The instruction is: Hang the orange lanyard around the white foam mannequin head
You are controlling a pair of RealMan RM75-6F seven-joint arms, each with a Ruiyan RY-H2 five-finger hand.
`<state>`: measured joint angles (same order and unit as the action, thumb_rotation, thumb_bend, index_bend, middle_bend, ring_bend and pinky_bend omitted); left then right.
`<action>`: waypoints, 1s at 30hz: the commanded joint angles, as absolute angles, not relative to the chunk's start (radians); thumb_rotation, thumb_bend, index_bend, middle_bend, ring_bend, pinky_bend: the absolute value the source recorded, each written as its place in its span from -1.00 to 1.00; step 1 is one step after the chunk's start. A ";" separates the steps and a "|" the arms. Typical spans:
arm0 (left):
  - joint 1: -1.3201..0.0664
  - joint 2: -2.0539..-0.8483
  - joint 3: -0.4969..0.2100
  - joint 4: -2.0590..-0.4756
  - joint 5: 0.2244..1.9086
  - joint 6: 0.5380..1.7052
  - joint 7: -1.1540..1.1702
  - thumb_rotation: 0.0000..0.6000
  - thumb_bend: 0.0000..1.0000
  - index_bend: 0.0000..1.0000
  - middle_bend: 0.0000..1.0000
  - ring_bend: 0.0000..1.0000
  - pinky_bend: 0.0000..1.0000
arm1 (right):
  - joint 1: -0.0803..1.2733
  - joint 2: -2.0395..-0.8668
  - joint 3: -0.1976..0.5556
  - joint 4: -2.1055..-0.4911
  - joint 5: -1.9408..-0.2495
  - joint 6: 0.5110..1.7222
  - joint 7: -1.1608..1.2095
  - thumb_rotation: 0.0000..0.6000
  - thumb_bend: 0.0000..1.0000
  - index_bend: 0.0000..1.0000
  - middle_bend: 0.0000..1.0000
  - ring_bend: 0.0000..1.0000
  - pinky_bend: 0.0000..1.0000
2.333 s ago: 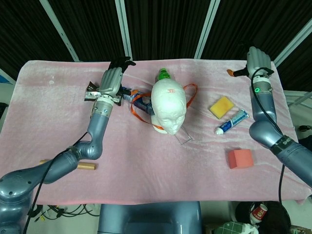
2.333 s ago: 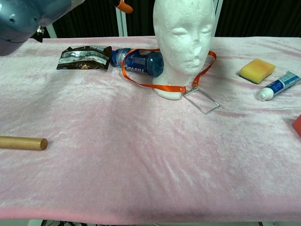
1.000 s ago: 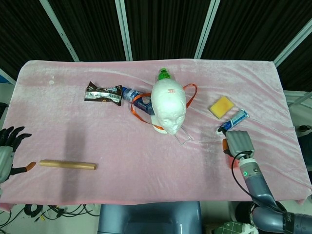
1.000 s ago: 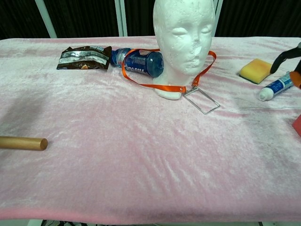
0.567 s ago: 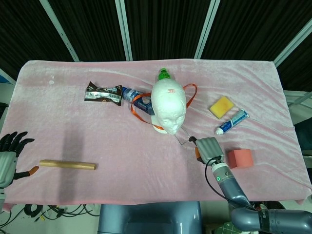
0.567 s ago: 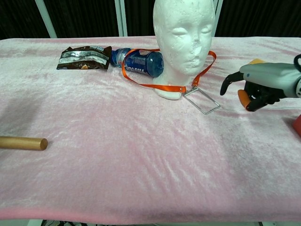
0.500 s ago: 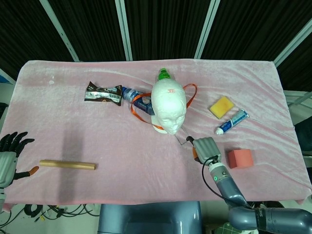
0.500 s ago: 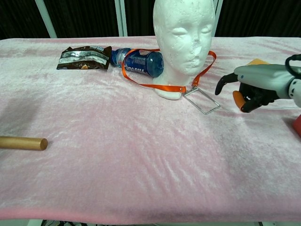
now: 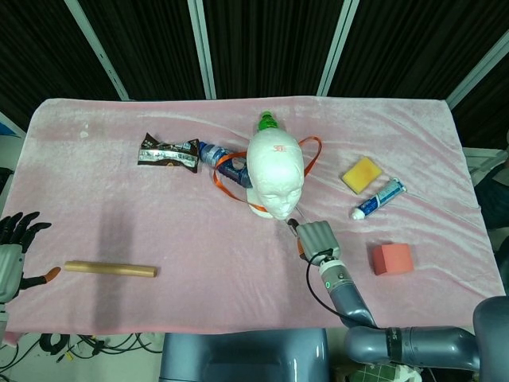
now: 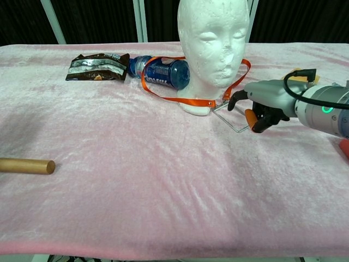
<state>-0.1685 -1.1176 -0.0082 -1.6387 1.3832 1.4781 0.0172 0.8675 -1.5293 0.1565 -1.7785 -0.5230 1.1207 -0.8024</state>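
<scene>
At centre frame, the orange lanyard (image 10: 180, 100) is looped around the mannequin head (image 10: 214, 38); the right hand (image 10: 260, 103) is poised over its badge holder (image 10: 232, 116), fingers (image 10: 235, 100) curled, holding nothing.

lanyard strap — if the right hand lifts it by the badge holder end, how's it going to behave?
Probably floppy: the orange lanyard lies slack on the cloth, draped over the blue bottle. It may snag, since it loops behind the mannequin head. The clear badge holder beside the right hand looks thin and flat, likely hard to pinch.

A pink cloth-covered table (image 9: 95, 159) bears a mannequin head (image 9: 274, 177), bottle (image 10: 161, 71), snack packet (image 9: 169, 153), dowel (image 9: 110, 269), sponge (image 9: 362, 174), toothpaste tube (image 9: 379, 198).
</scene>
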 commanded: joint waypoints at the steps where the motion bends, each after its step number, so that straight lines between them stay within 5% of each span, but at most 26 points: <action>1: -0.165 -1.119 -0.014 -1.637 1.381 1.480 0.023 1.00 -0.91 -0.55 -0.78 -1.00 -1.00 | 0.880 -1.547 0.155 -1.752 -0.503 1.117 -0.814 1.00 0.71 -0.54 0.86 0.82 0.63; 13: -0.151 -1.130 -0.031 -1.634 1.389 1.481 0.028 1.00 -0.91 -0.55 -0.78 -1.00 -1.00 | 0.875 -1.556 0.127 -1.704 -0.481 1.086 -0.790 1.00 0.71 -0.34 0.86 0.82 0.63; 30: -0.139 -1.138 -0.054 -1.637 1.384 1.474 0.038 1.00 -0.91 -0.55 -0.78 -1.00 -1.00 | 0.877 -1.580 0.116 -1.664 -0.476 1.071 -0.770 1.00 0.71 -0.33 0.86 0.82 0.63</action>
